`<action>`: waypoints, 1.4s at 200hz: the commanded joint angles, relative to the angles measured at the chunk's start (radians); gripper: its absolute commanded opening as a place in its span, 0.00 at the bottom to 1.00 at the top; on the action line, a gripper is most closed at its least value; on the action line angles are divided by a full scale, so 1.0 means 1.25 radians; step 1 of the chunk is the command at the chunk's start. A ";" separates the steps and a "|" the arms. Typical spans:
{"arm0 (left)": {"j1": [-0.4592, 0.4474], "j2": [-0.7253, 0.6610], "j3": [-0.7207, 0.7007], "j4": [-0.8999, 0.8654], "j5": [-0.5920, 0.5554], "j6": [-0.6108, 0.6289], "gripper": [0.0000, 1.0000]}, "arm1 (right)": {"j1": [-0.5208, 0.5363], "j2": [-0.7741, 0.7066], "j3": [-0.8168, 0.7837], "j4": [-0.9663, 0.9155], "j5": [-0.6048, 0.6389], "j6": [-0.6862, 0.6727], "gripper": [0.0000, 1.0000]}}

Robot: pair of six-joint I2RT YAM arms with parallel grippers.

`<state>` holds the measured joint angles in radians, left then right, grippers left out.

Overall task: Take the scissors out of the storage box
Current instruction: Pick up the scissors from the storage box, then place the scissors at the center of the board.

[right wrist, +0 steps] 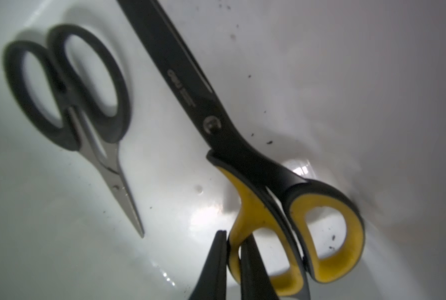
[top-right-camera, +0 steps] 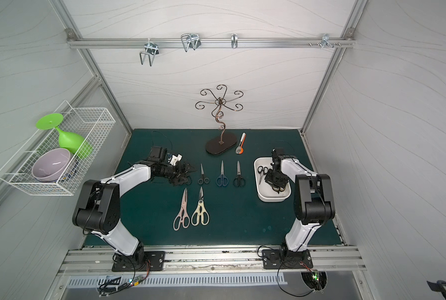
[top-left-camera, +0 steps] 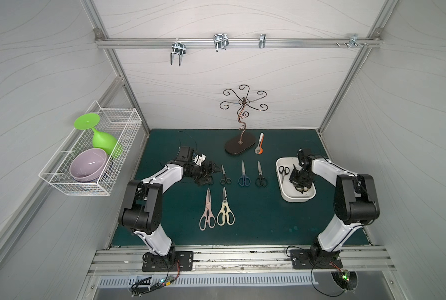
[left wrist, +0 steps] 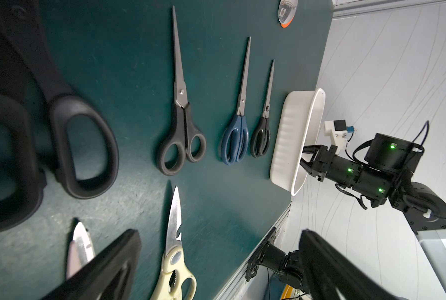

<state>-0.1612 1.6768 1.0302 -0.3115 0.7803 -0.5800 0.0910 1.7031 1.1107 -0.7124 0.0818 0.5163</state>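
Right end effector (right wrist: 233, 242): lowered inside the storage box (top-left-camera: 289, 193). Its fingers are clamped on a yellow handle loop of the yellow-and-black scissors (right wrist: 232, 145), one finger on each side of the loop's rim.
Held item: blades are closed and the handle end sits near a rounded corner of the box. Cannot tell whether it is lifted off the box floor.
Also in box: small black-handled scissors (right wrist: 68, 104) lie flat beside the yellow-and-black pair, not touching it.
Left end effector (left wrist: 219, 233): fingers spread wide apart with nothing between them, low over the surface (top-left-camera: 263, 220) on the left arm's side.
Beside left end effector: large black-handled scissors (left wrist: 84, 155) lie on the surface, partly hidden under it in both top views.
Row on surface: black-handled pair (top-left-camera: 225, 176), blue-handled pair (top-left-camera: 243, 176) and second black-handled pair (top-left-camera: 261, 176) lie side by side, tips pointing at the back wall.
Near row: pink shears (top-left-camera: 207, 213) and cream shears (top-left-camera: 225, 210) lie just beside each other.
Box position: on the right arm's side of the surface, apart from the row.
Other items: white-and-orange tool (top-left-camera: 259, 145) lies beside the scroll-arm stand (top-left-camera: 238, 148) at the back. A wire basket (top-left-camera: 123, 122) hangs on the left wall.
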 commanded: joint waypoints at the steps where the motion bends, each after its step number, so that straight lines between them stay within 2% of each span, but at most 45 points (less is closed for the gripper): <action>1: -0.002 0.008 0.028 0.010 -0.001 0.008 1.00 | -0.005 -0.079 0.033 -0.041 0.022 0.004 0.01; 34: -0.002 0.004 0.026 0.010 -0.002 0.004 1.00 | -0.004 -0.134 0.052 -0.060 0.008 0.004 0.01; 76: -0.002 -0.007 0.031 0.001 -0.004 -0.001 1.00 | 0.028 -0.195 0.058 -0.060 -0.063 0.036 0.01; 108: 0.003 -0.024 0.034 -0.013 -0.020 0.009 1.00 | 0.150 -0.240 0.015 -0.026 -0.101 0.105 0.01; 142: 0.016 -0.053 0.029 -0.031 -0.043 0.025 1.00 | 0.337 -0.278 -0.035 0.000 -0.055 0.202 0.01; 191: 0.030 -0.092 0.029 -0.042 -0.065 0.035 1.00 | 0.531 -0.306 -0.080 0.024 -0.014 0.337 0.01; 238: 0.077 -0.116 0.013 -0.012 -0.058 0.003 1.00 | 0.648 -0.228 -0.064 0.042 -0.013 0.428 0.01; 280: 0.106 -0.129 0.001 0.003 -0.057 -0.017 1.00 | 0.675 -0.134 -0.075 0.107 -0.093 0.564 0.01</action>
<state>-0.0418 1.5452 1.0306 -0.3424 0.7132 -0.5854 0.9218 1.4891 1.0157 -0.6304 0.0132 1.0920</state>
